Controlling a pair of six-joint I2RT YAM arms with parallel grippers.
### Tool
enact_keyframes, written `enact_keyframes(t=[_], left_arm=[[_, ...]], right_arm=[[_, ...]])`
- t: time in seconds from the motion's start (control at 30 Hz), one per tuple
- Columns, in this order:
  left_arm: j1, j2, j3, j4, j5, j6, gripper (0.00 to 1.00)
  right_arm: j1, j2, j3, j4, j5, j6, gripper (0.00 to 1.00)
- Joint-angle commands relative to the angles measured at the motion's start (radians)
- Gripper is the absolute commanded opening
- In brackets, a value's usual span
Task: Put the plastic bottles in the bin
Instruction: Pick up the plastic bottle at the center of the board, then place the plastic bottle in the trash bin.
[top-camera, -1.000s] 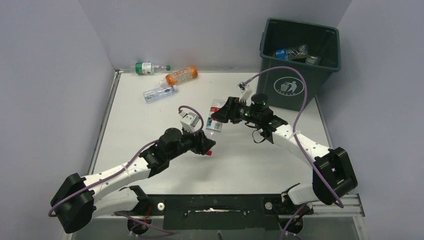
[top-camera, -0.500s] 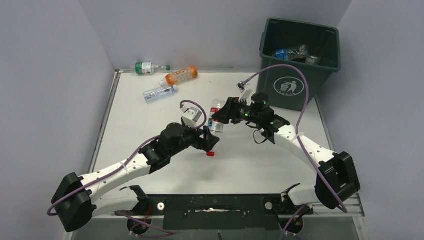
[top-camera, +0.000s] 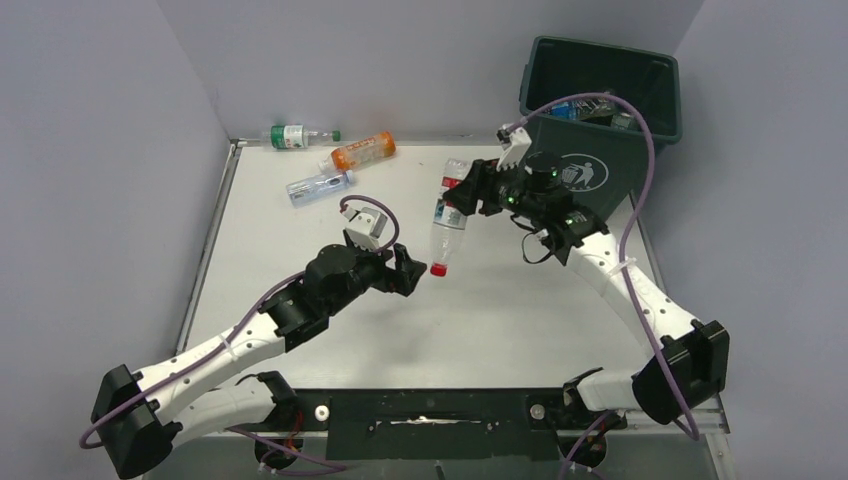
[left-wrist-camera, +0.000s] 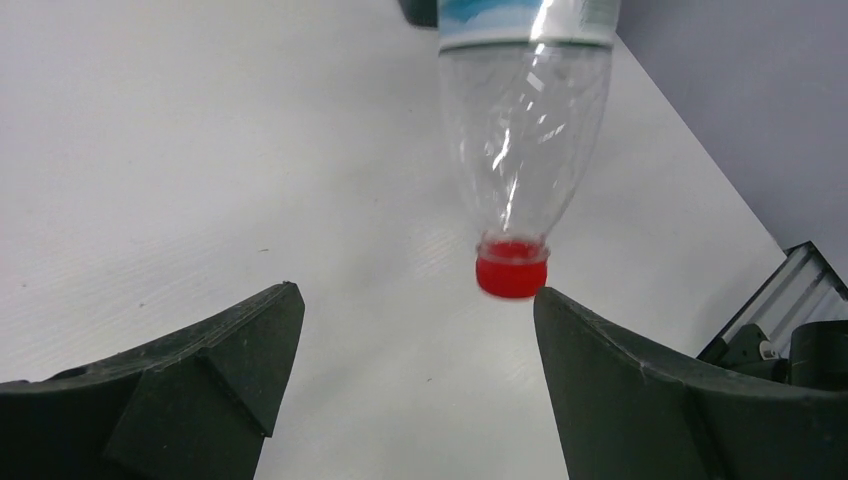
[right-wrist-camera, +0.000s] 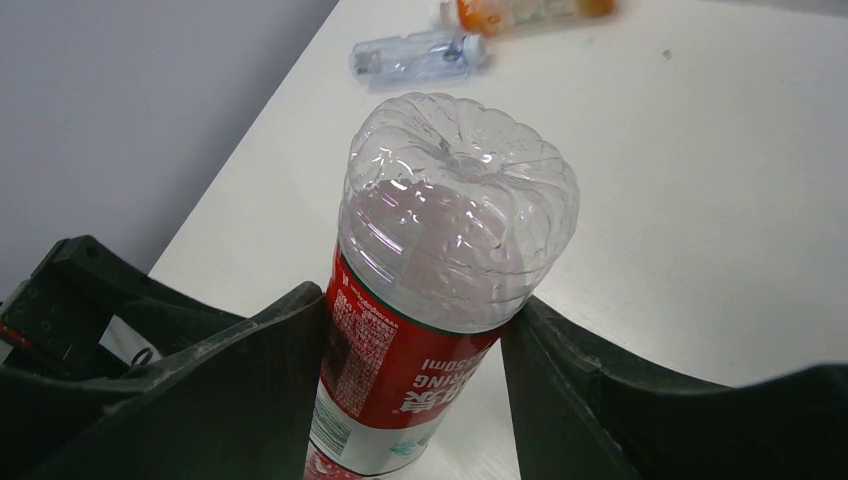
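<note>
Near the bin (top-camera: 600, 47), right gripper (top-camera: 462, 192) clasps bottle (top-camera: 446, 228); left gripper (top-camera: 413, 272) gapes, apparently untouching.

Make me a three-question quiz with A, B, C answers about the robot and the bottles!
1. Where is the bin? A) far right corner B) near left corner C) table's middle
2. What colour is the cap on the bottle in the right gripper? A) blue B) red C) green
3. The left gripper is: A) open, empty B) shut on a bottle C) shut on nothing

1 A: it stands at the far right corner. 2 B: the downward-pointing cap is red. 3 A: its jaws stand wide apart, gripping nothing.
</note>
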Motion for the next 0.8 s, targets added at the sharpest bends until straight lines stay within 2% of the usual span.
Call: enact_keyframes(t=[0.0,0.13,0.27,0.5,0.77], left_arm=[[-0.001,-0.035,0.053,-0.025,-0.063,0.02,0.87],[-0.001,-0.037,0.041,-0.033,-0.062,0.02,0.86],[-0.001,-0.044,0.027,-0.033,-0.062,0.017,0.87],[0.002,-0.051,0.025,-0.054,-0.078,0.025,0.87],[0.003,-0.052,0.026,-0.075,-0.099,0.04,0.87]], right_arm=[[-0.066,-0.067,0.201,-0.079,0.09,-0.128,0.51],[-0.12,-0.078,0.341,-0.134,0.153,-0.207,0.52],[-0.181,-0.078,0.453,-0.114,0.203,-0.263,0.53],[-0.333,-0.042,0.532,0.049,0.222,-0.268,0.53],[-0.484,0.03,0.537,0.241,0.251,-0.254,0.52]])
